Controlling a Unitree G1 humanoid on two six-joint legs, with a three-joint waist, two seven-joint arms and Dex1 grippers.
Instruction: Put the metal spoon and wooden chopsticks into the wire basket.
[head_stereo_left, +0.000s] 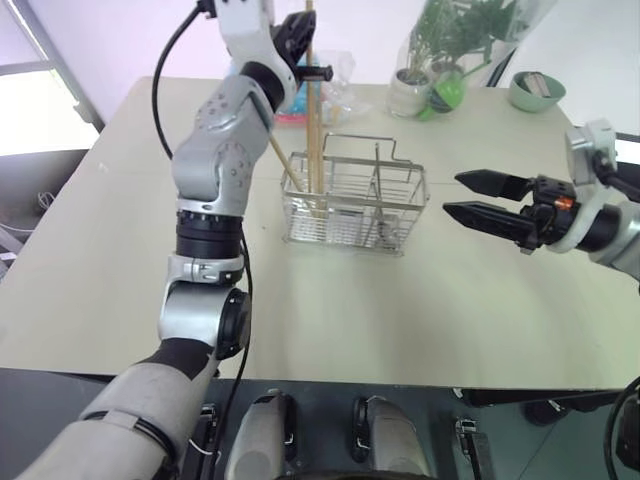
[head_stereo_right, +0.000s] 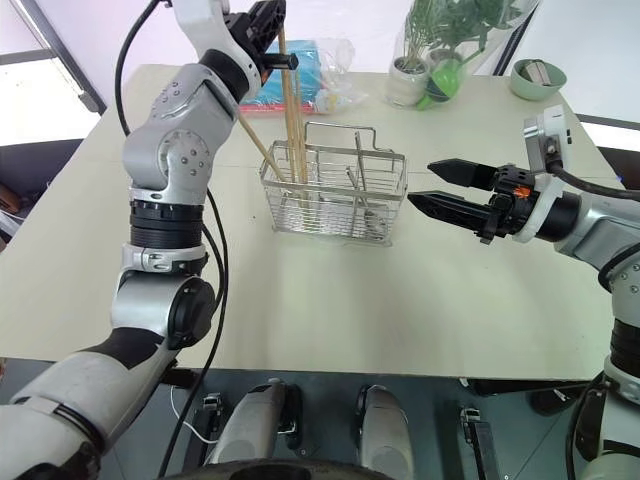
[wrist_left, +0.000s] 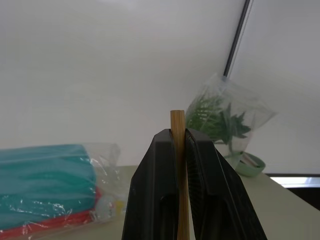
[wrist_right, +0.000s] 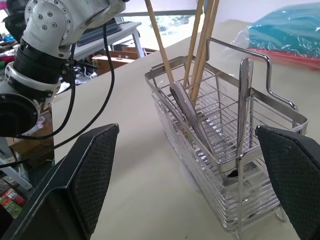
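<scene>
From the head cameras, the wire basket (head_stereo_left: 355, 205) stands toward the middle of the table (head_stereo_left: 400, 300), nearer its far edge. The left gripper (head_stereo_left: 305, 45) is up high above the basket's left end, fingers pinched on the top of the wooden chopsticks (head_stereo_left: 314, 140), which run almost straight down into the left compartment. One stick leans off toward the table's left edge. The right gripper (head_stereo_right: 435, 187) hangs level just beside the basket's right end, fingers spread wide, holding nothing.

Over to the left wrist view: the black fingers (wrist_left: 157, 195) are clamped on one upright stick, its tip poking above them.

Now the right wrist view: basket dead ahead between the wide-open fingers (wrist_right: 85, 180), and the metal spoon (wrist_right: 244, 105) stands upright in the nearer compartment, beside another flat silver utensil.

Long axis is vertical and already over the basket, so the left arm looks set simply to let go.
</scene>
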